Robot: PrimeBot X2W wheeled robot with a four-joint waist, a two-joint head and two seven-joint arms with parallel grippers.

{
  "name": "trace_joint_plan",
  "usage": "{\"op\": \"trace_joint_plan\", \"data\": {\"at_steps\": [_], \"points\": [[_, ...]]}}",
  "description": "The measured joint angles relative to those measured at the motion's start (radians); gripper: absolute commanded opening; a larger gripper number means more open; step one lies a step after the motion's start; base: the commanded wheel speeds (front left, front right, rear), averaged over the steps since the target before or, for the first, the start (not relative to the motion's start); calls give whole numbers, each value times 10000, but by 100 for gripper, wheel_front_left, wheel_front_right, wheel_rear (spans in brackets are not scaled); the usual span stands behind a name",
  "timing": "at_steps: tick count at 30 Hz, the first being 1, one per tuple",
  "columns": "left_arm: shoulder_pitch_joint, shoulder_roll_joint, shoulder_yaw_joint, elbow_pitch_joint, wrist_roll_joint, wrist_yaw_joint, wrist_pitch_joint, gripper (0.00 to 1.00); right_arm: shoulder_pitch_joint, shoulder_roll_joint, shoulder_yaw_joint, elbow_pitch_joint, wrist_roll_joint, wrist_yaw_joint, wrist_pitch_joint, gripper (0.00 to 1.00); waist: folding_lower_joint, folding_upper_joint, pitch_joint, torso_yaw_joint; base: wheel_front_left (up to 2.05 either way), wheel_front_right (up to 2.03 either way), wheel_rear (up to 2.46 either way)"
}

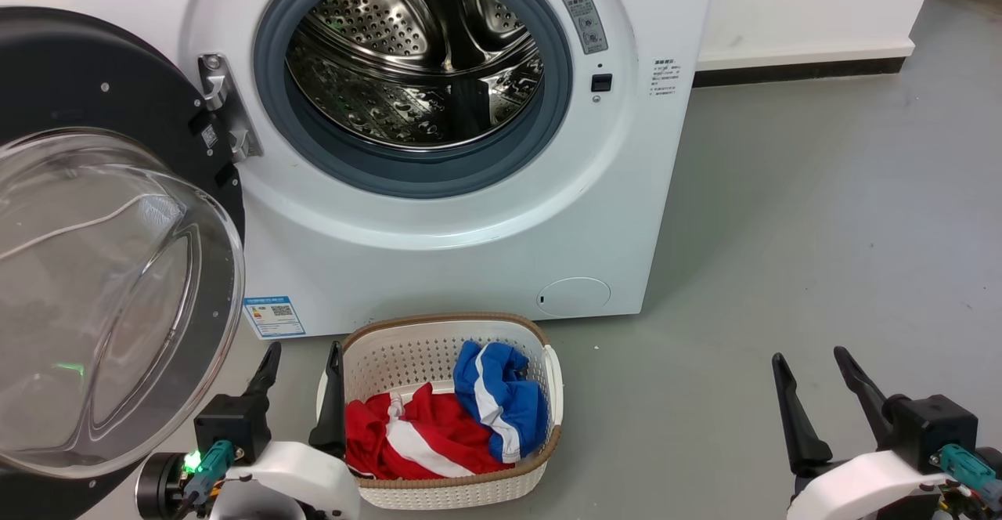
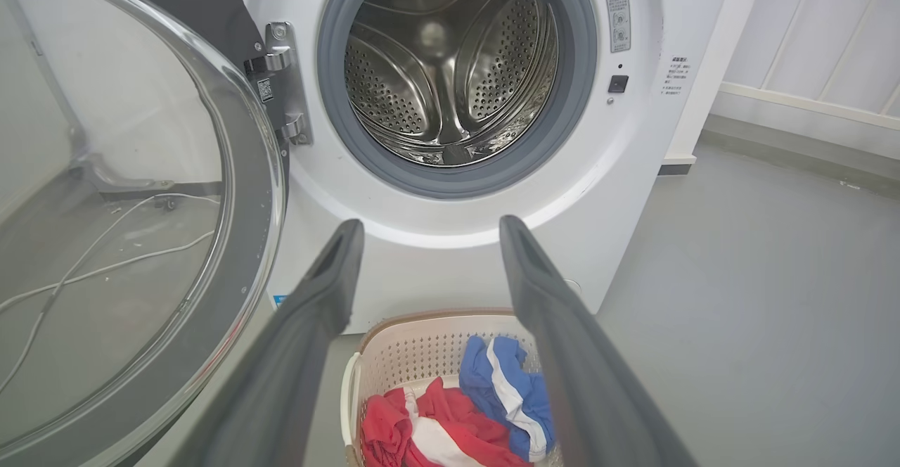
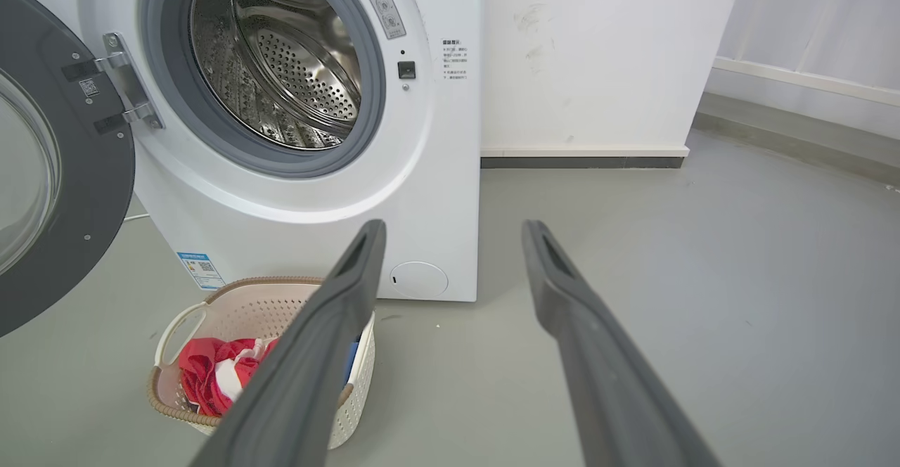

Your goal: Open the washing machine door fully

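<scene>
The washing machine door (image 1: pixel 94 269) stands wide open on my left of the washing machine (image 1: pixel 470 254), hanging off its hinge (image 1: pixel 223 105), with the drum mouth (image 1: pixel 415 66) fully clear. My left claw (image 1: pixel 304 348) is spread wide and empty, near the door's lower rim w/o touching. My right claw (image 1: pixel 808 354) is likewise wide and empty, well apart over the floor (image 1: pixel 822 230).

I judge the job at its last bit, prob. done. If the hinge has travel left, the next move needs my left fingers (image 2: pixel 316 312) flat on the inner rim, pushing outward, clear of the basket (image 1: pixel 548 379).

The door's far edge is cut off in head view, so I can't tell how much swing remains. Glass glare muddies the rest.
</scene>
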Motion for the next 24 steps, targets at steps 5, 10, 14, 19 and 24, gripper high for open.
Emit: {"op": "trace_joint_plan", "data": {"at_steps": [5,10,14,19,24], "points": [[52,6,-6,36,-10,33,-50,100,-12,0,19,33,81,0,-23,100,0,0,-21,89,0,0,0],[55,0,-23,63,-31,63,-88,100,-40,2,56,77,255,0,-56,100,0,0,-30,167,0,0,0],[55,0,-19,119,-105,71,-105,100,-63,2,58,81,299,0,-92,100,0,0,-26,222,0,0,0],[138,0,-12,171,-182,86,-151,100,-89,4,54,88,314,0,-100,100,0,0,-27,298,0,0,0],[139,17,-19,194,-186,92,-180,100,-90,10,67,119,314,0,-111,100,0,0,-38,352,0,0,0]]}}
